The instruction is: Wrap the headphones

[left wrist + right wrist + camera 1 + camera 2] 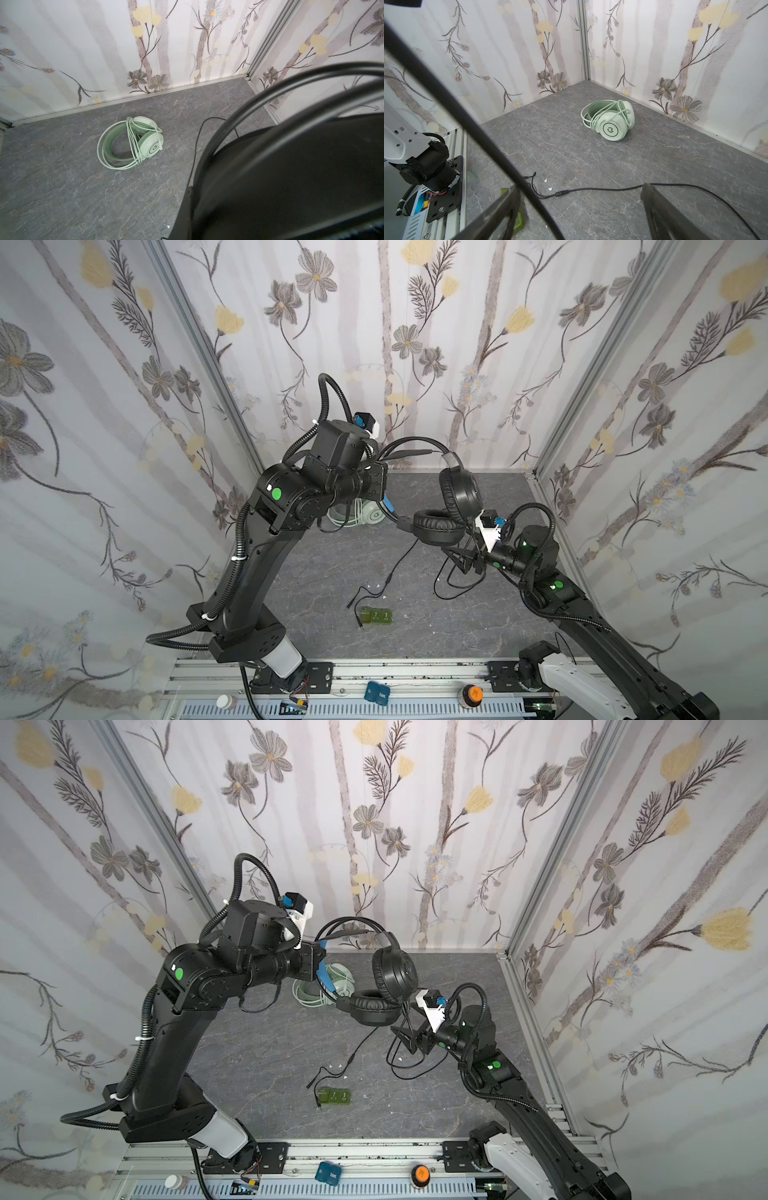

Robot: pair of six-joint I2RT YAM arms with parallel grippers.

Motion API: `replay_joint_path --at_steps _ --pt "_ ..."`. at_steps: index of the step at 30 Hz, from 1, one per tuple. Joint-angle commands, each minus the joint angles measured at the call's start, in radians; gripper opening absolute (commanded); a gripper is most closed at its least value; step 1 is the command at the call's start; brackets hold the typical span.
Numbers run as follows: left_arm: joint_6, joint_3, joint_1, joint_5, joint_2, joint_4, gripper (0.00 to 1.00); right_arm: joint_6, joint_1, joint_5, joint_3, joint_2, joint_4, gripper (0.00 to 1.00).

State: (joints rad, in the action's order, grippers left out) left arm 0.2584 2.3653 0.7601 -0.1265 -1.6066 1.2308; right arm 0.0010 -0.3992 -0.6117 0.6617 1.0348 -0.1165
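The black headphones [460, 494] hang in the air at mid table. My left gripper [380, 467] is shut on their headband, which fills the lower right of the left wrist view as a dark blur [291, 166]. Their black cable [392, 574] drops to the table and ends in a split plug [358, 610]. My right gripper [457, 561] sits in the air, lower than the left, just right of the ear cups, and is open. In the right wrist view a blurred stretch of cable [471, 126] crosses between the spread fingers [502, 205]. The mint green headphones [133, 143] lie at the back with their white cable wound around them [610, 121].
Small green blocks [377, 616] lie near the front middle, beside the cable plugs. Patterned walls close in the back and both sides. On the front rail [415, 672] sit a blue box [377, 693], an orange-capped object [471, 695] and a white bottle [225, 701].
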Motion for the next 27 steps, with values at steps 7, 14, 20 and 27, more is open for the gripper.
replay_joint_path --at_steps 7,14,20,27 --pt "0.057 -0.057 -0.005 0.023 0.016 -0.104 0.00 0.072 -0.007 -0.055 0.071 0.051 -0.147 0.58" --pt "0.058 -0.064 -0.017 0.040 0.015 -0.113 0.00 0.072 -0.015 -0.056 0.076 0.036 -0.135 0.38" --pt "0.062 -0.066 -0.041 0.050 0.019 -0.128 0.00 0.075 -0.021 0.056 0.067 0.036 -0.084 0.00" --pt "0.067 -0.077 -0.072 -0.033 0.055 -0.165 0.00 0.123 -0.018 0.305 -0.009 0.005 0.004 0.00"
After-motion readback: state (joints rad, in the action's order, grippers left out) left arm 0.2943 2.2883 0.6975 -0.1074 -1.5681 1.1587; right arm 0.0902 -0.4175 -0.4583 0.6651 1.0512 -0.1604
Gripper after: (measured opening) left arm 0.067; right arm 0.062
